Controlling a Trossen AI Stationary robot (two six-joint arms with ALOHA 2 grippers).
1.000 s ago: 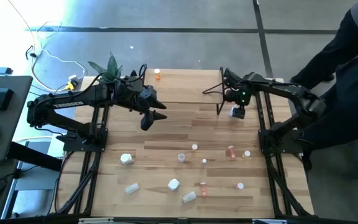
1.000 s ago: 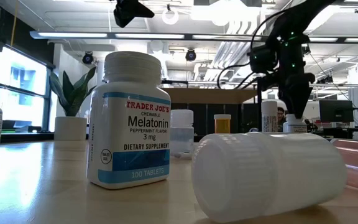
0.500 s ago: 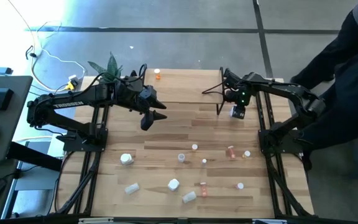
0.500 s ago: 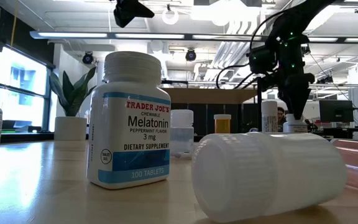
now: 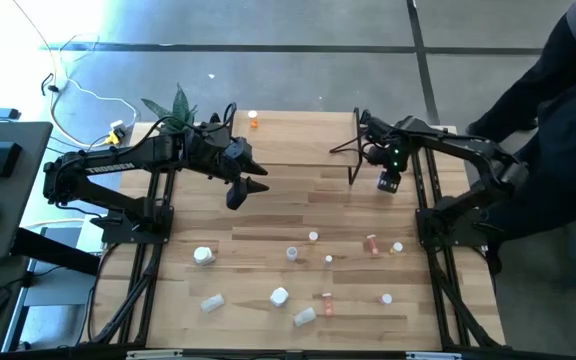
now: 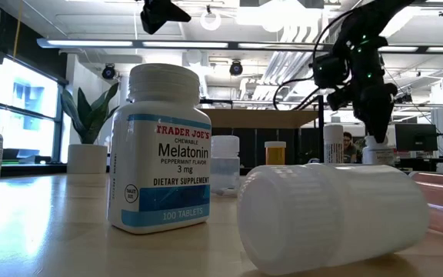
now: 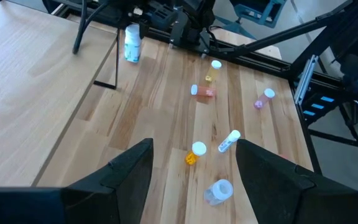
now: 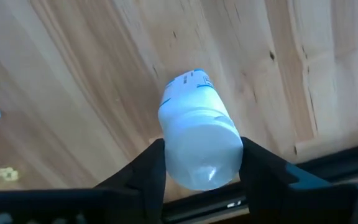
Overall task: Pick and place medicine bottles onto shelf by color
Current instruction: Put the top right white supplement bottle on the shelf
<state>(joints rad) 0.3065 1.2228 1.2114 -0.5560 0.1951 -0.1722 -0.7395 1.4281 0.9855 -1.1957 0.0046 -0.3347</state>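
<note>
Near the far right corner of the wooden surface (image 5: 268, 215), the right gripper (image 5: 388, 183) is seen with its jaws closed on a white bottle with a blue label (image 8: 199, 134); in the right wrist view the cap end is clamped between the two dark fingers (image 8: 149, 167). In the low view that bottle (image 6: 378, 151) is held under the gripper, just beside the black leg of the shelf (image 5: 308, 127). The shelf's light board is set along the far edge of the surface, and an orange bottle (image 5: 254, 121) is placed on it near its left end.

Over the far left-centre of the surface, the left gripper (image 5: 240, 190) is held high with its jaws spread wide and nothing between them; bare planks are left open beneath it and between the two arms.

Along the near half, the remaining small bottles are scattered well apart: a white one (image 5: 203, 255) to the left, a pinkish one (image 5: 372, 243) to the right, others lying down near the front edge. A tall Melatonin bottle (image 6: 160, 148) and a toppled white bottle (image 6: 333, 215) are shown close to the low camera. A dark-clothed person (image 5: 558, 120) is seen beyond the right edge, and a potted plant (image 5: 173, 108) at the far left corner.
</note>
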